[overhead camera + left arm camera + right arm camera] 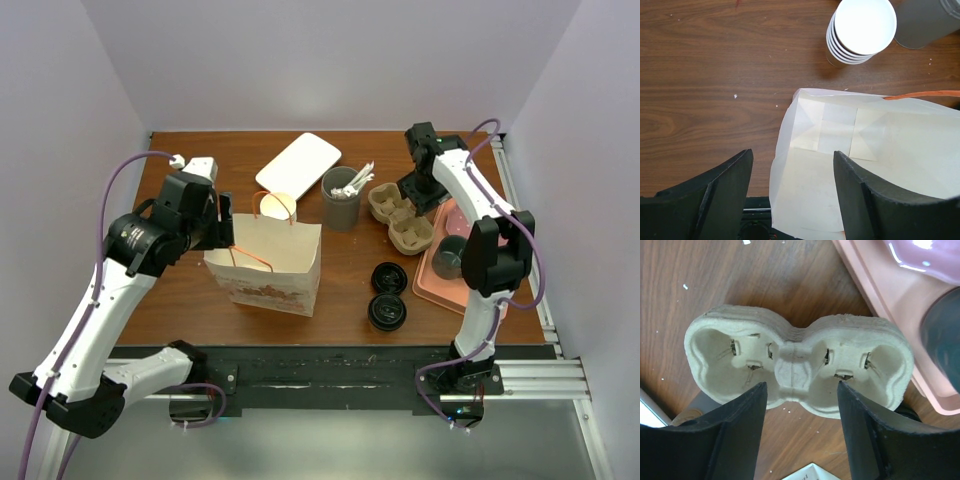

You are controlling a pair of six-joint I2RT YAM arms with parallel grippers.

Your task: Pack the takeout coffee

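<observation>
No cream cup with a black lid shows clearly. Two round black lids (388,277) (387,312) sit right of the white paper bag (265,262); the nearer one looks larger, and I cannot tell if a cup is under it. The bag stands open with orange handles. My left gripper (222,232) is open at the bag's left rim; in the left wrist view the gripper (792,155) straddles the bag's wall (865,145). My right gripper (420,192) is open and empty, above the pulp cup carrier (795,360), with the gripper (802,386) near the carrier's waist.
A stack of lidless cream cups (865,25) and a dark grey utensil cup (341,197) stand behind the bag. A white flat box (298,164) lies at the back. A pink tray (440,285) at the right holds a dark cup (450,257).
</observation>
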